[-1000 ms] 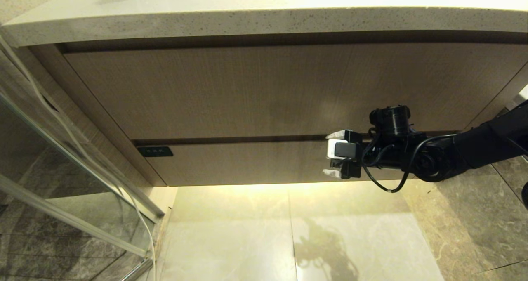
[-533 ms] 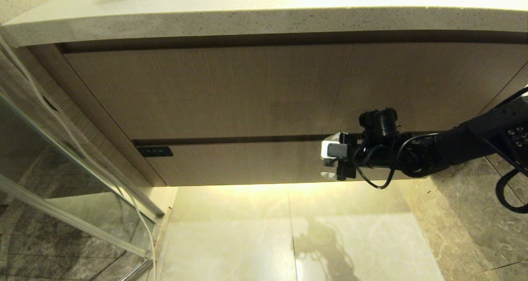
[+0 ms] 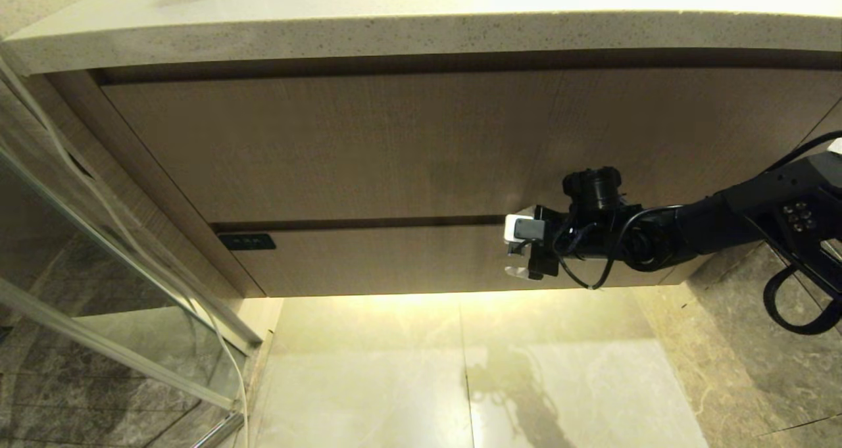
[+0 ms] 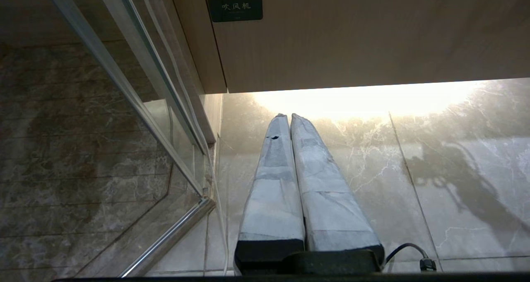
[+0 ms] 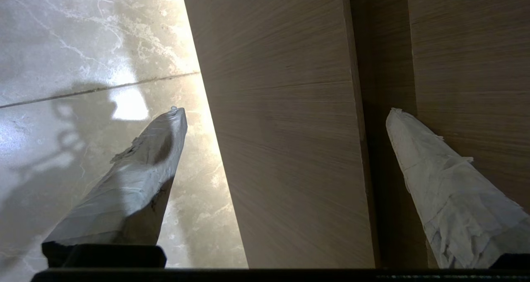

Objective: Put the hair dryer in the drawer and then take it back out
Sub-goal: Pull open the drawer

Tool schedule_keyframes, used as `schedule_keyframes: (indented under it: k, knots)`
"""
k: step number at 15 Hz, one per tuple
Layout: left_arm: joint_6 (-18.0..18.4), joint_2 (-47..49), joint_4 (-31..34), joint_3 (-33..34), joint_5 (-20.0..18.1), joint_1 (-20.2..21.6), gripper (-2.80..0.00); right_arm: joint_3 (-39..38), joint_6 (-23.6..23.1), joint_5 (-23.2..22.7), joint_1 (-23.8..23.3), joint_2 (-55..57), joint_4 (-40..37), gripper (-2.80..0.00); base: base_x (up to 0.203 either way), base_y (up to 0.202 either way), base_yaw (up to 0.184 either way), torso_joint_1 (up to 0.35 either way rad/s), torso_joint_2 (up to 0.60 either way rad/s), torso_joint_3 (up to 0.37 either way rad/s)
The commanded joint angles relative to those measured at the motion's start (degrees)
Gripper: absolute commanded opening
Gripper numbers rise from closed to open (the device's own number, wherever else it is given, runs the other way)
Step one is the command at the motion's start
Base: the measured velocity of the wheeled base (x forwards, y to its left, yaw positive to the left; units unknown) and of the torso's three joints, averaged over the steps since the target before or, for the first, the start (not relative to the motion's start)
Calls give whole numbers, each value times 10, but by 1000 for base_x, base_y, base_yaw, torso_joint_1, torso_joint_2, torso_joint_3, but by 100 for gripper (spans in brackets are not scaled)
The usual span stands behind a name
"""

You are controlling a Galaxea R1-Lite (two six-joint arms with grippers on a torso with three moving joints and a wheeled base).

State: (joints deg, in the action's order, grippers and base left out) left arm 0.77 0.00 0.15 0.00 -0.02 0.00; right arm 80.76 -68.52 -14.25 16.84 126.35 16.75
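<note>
At the vanity front, right hand (image 3: 520,247) spread, straddling the shut drawer (image 3: 395,260); left hand (image 4: 290,120) pressed together, parked low. Hair dryer not visible. Handleless, stiff panel: probably hook its upper edge.

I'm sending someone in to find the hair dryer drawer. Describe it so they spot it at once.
Under the pale speckled stone counter hangs a wood-grain vanity. The drawer is its shallow bottom band, just above the lit floor. Unlike the taller panel above it, it carries a small dark label at its left end.
</note>
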Motion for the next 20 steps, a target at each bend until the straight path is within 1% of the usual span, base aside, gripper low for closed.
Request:
schedule_keyframes:
  k: [1, 5, 11, 12, 14, 15, 17, 20]
  knots:
    - [0, 0, 0, 0, 0, 0, -280, 5, -4, -1, 0, 8, 2, 0, 0, 0, 0, 0, 0, 0]
    - [0, 0, 0, 0, 0, 0, -280, 27, -5, 15, 0, 20, 0, 0, 0, 0, 0, 0, 0, 0]
    - [0, 0, 0, 0, 0, 0, -280, 27, -4, 24, 0, 26, -2, 0, 0, 0, 0, 0, 0, 0]
    - [0, 0, 0, 0, 0, 0, -280, 28, -4, 25, 0, 27, -8, 0, 0, 0, 0, 0, 0, 0]
    - [0, 0, 0, 0, 0, 0, -280, 27, -5, 45, 0, 27, -20, 0, 0, 0, 0, 0, 0, 0]
    - [0, 0, 0, 0, 0, 0, -280, 29, -4, 61, 0, 27, -42, 0, 0, 0, 0, 0, 0, 0]
    - [0, 0, 0, 0, 0, 0, -280, 33, -3, 65, 0, 28, -70, 0, 0, 0, 0, 0, 0, 0]
    - [0, 0, 0, 0, 0, 0, -280, 39, 0, 65, 0, 33, -72, 0, 0, 0, 0, 0, 0, 0]
